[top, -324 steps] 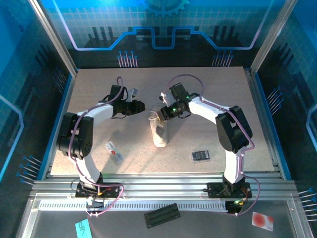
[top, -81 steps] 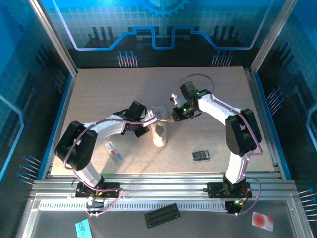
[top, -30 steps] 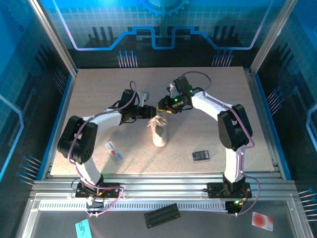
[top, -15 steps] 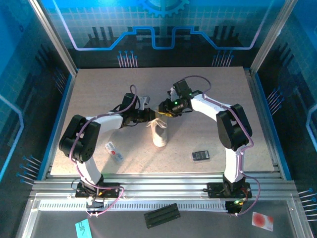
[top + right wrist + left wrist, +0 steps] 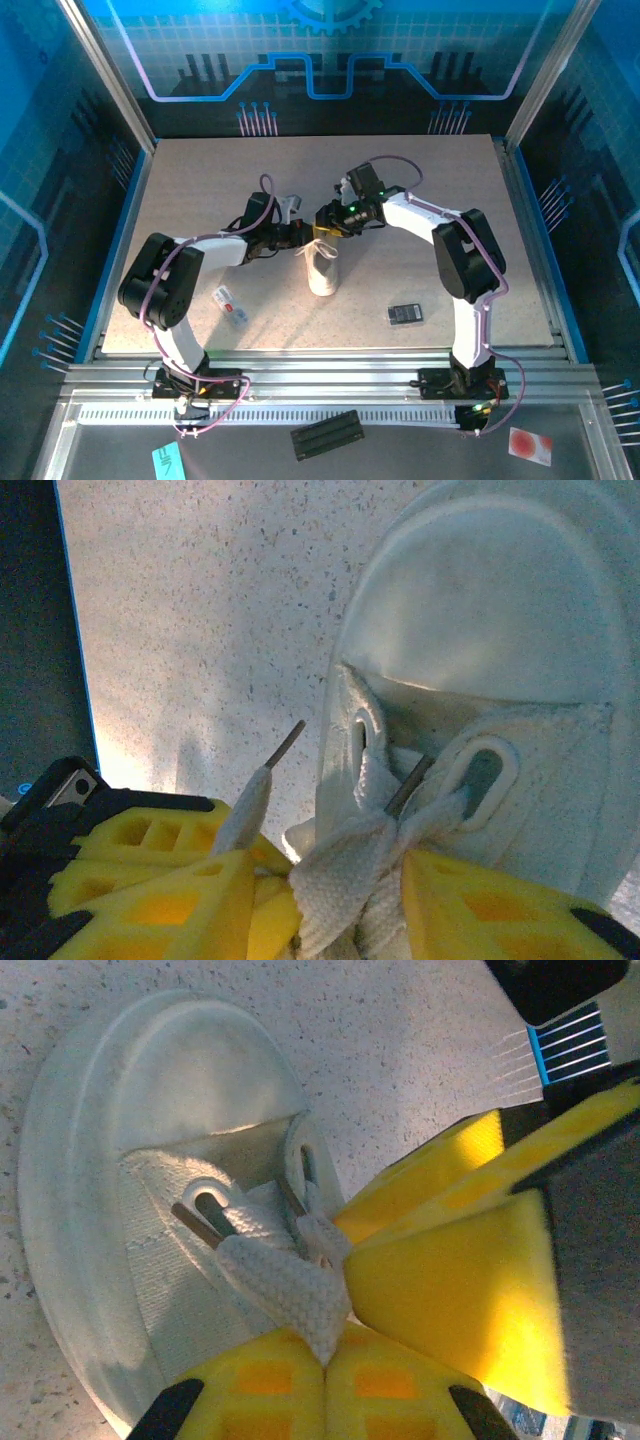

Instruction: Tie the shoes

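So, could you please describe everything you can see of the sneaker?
The sneaker is small, cream-white and low-cut, with a smooth rounded toe cap, woven upper and pale sole. It stands upright on the speckled table, toe away from the arm bases. Flat pale laces leave its eyelets: the left hand pinches one, and more lace lies between the yellow pads of the right hand.

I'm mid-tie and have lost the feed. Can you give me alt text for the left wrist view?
The left pincer is shut on a flat white lace just off the sneaker's eyelets, and the right pincer crowds in close from the right. The cream sneaker lies on the speckled table, with its rounded toe toward the upper left.
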